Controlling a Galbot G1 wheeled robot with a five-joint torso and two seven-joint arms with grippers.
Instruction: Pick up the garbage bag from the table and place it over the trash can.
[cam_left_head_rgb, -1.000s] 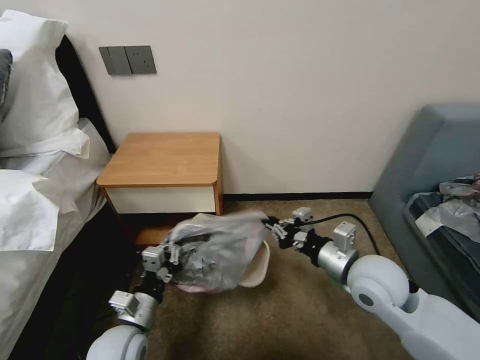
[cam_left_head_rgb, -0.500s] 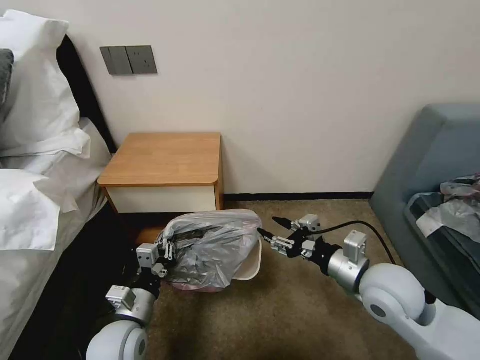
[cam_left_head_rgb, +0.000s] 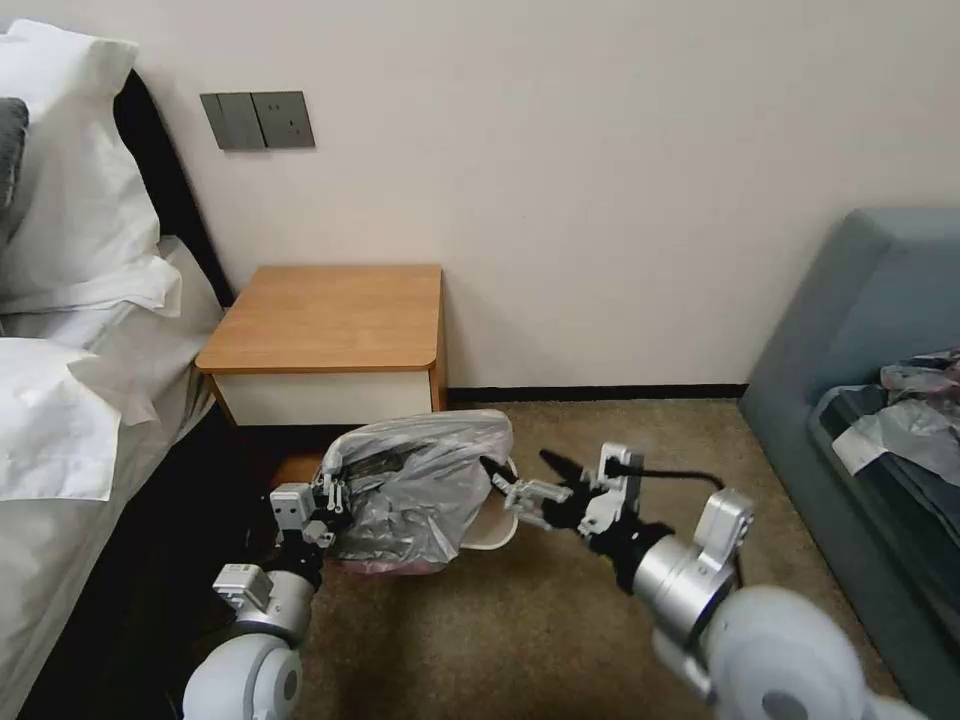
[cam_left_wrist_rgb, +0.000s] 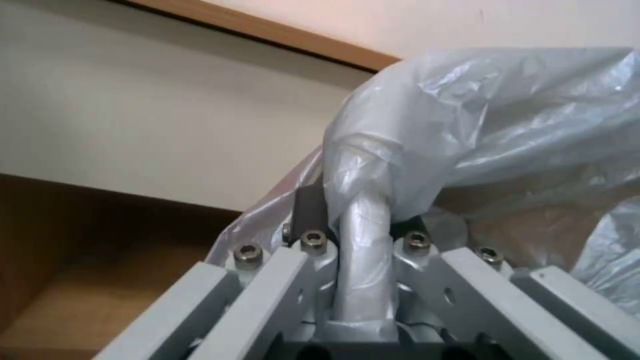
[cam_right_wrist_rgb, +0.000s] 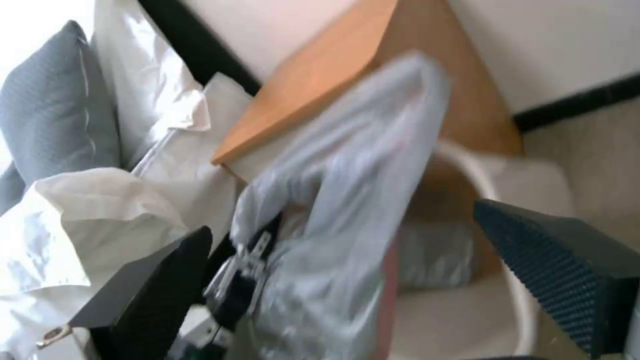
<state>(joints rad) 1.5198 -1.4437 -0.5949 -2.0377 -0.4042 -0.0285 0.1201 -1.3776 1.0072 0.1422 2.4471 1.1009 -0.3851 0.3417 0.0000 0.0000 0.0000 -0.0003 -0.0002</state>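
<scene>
The garbage bag (cam_left_head_rgb: 420, 485), grey, wrinkled and translucent with a pinkish rim, lies draped over the cream trash can (cam_left_head_rgb: 497, 532) on the carpet in front of the table (cam_left_head_rgb: 325, 318). My left gripper (cam_left_head_rgb: 333, 497) is shut on the bag's left edge; in the left wrist view a bunched strand of the garbage bag (cam_left_wrist_rgb: 480, 110) is pinched in that gripper (cam_left_wrist_rgb: 363, 227). My right gripper (cam_left_head_rgb: 522, 482) hangs open just right of the bag, apart from it. In the right wrist view its dark fingers (cam_right_wrist_rgb: 153, 290) spread wide before the garbage bag (cam_right_wrist_rgb: 347, 190) and the trash can (cam_right_wrist_rgb: 510, 280).
A bed with white pillows (cam_left_head_rgb: 70, 200) stands at the left, close to my left arm. A grey sofa (cam_left_head_rgb: 860, 330) holding a pale plastic heap (cam_left_head_rgb: 905, 420) stands at the right. Open carpet (cam_left_head_rgb: 560, 640) lies in front of the bin.
My right gripper let go of the bag's right edge, opened and moved up and toward the front. The bag shifted slightly to the back left with the bin. My left gripper kept its hold.
</scene>
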